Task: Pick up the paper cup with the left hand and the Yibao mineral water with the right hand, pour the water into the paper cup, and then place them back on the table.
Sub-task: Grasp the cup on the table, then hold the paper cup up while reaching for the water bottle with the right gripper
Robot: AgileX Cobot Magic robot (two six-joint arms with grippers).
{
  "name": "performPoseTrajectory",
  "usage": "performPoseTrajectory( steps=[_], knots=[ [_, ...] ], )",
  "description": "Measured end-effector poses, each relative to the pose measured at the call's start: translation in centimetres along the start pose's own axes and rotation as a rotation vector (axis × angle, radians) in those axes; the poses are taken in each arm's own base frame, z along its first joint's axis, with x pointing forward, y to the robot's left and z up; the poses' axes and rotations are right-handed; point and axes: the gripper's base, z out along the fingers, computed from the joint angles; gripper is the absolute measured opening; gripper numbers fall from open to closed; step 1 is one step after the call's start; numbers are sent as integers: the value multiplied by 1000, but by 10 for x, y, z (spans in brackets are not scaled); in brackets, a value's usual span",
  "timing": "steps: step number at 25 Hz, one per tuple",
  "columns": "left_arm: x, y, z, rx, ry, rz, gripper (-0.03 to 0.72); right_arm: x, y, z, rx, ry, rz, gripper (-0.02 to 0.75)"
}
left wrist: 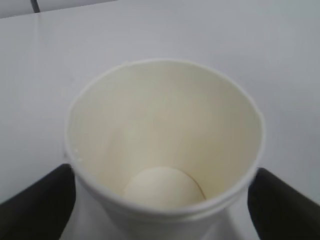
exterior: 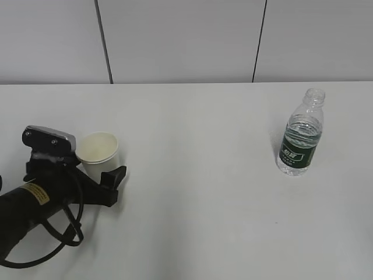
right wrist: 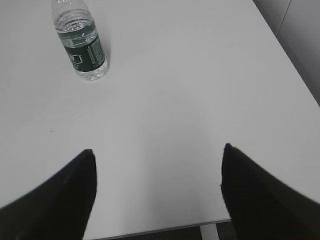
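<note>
The paper cup (exterior: 99,153) stands upright on the table (exterior: 198,175) at the left, its cream inside showing no liquid. My left gripper (exterior: 100,172) reaches in from the lower left, its black fingers (left wrist: 35,200) open on both sides of the cup (left wrist: 165,140) below the rim. The Yibao mineral water (exterior: 301,135) stands upright and uncapped at the right, partly filled with clear water. In the right wrist view the bottle (right wrist: 80,42) is far off at the upper left. My right gripper (right wrist: 157,167) is open and holds nothing, over the table's near edge; it is out of the exterior view.
A grey panelled wall (exterior: 186,41) runs behind the table. In the right wrist view the table's front edge (right wrist: 165,227) and right edge are near. Bare white tabletop lies between cup and bottle.
</note>
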Motion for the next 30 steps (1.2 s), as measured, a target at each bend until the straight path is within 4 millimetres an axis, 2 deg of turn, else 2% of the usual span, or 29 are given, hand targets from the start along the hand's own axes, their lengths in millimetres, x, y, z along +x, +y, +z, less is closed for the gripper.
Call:
performPoseTrajectory(
  steps=[7,21,30],
  knots=[
    [-1,1,15,-10,-22,-4,633,0,0,0,0,0,0,573],
    [-1,1,16,-10,-39,-5,575,0,0,0,0,0,0,573],
    [-1,1,16,-10,-40,-5,430,0,0,0,0,0,0,573]
  ],
)
